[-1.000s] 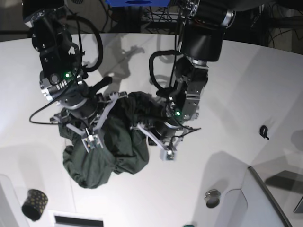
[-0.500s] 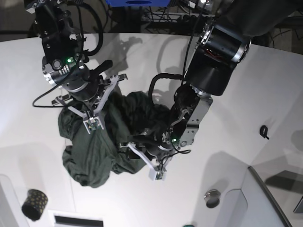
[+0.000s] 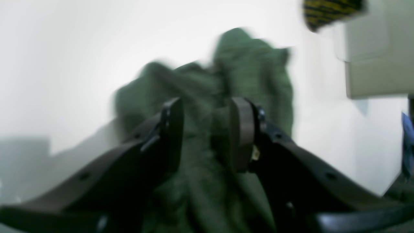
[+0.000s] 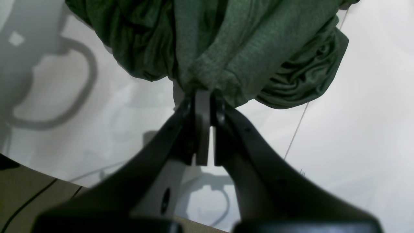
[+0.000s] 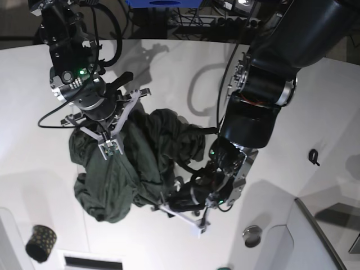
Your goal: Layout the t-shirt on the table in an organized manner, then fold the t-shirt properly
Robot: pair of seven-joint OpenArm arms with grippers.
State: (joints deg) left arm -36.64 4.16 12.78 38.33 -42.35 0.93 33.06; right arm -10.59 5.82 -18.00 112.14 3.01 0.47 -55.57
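The dark green t-shirt [image 5: 132,169] lies crumpled in a heap on the white table [image 5: 292,107]. My right gripper [image 5: 111,151] is shut on a fold at the heap's upper left; the right wrist view shows its jaws [image 4: 203,97] pinched on the t-shirt's [image 4: 245,48] fabric, held a little above the table [image 4: 355,136]. My left gripper [image 5: 183,216] is low at the heap's front right edge. In the blurred left wrist view its jaws [image 3: 205,129] stand apart with t-shirt [image 3: 245,71] fabric between them.
A small black gold-dotted cup [image 5: 40,243] stands at the front left and shows in the left wrist view [image 3: 330,11]. A round metal piece [image 5: 252,235] and a grey panel [image 5: 318,242] sit at the front right. A small black clip [image 5: 314,156] lies right.
My left arm has moved toward the table's front, taking its gripper to the heap's front right edge. My right gripper sank slightly with its fold and then held still.
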